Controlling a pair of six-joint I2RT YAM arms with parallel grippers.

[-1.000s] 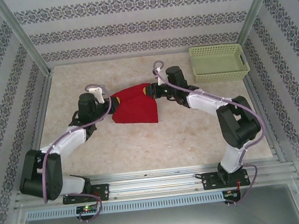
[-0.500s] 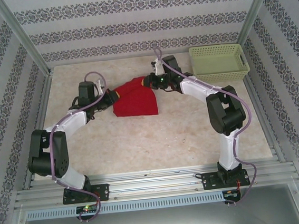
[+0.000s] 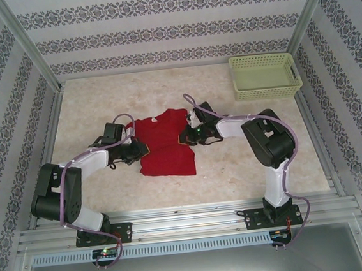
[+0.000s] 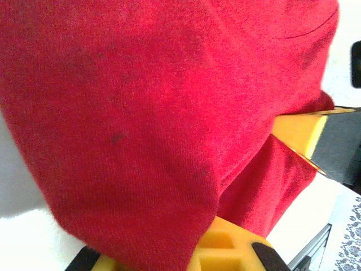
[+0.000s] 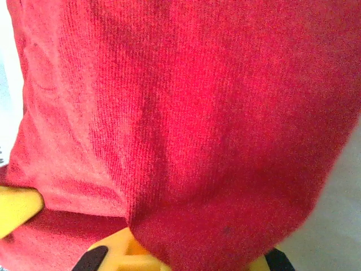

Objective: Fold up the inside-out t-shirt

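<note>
The inside-out t-shirt (image 3: 164, 143) lies spread on the table's middle, bright red, with its neck at the far edge and its hem nearer the arms. My left gripper (image 3: 140, 149) sits low at the shirt's left edge, shut on the cloth. My right gripper (image 3: 185, 137) is at the shirt's right edge, also shut on the cloth. In the left wrist view the red cloth (image 4: 141, 113) drapes over my yellow fingers (image 4: 231, 248). The right wrist view has the cloth (image 5: 186, 113) covering the yellow fingers (image 5: 121, 254) the same way, so the fingertips are hidden.
A pale green lattice basket (image 3: 265, 75) stands at the far right corner of the table. Patterned walls and metal posts close in the table on three sides. Bare tabletop (image 3: 236, 175) lies between the shirt and the arm bases.
Both grippers came down and toward the near side with the shirt. The cloth, bunched and stretched between them before, now lies spread flat on the table.
</note>
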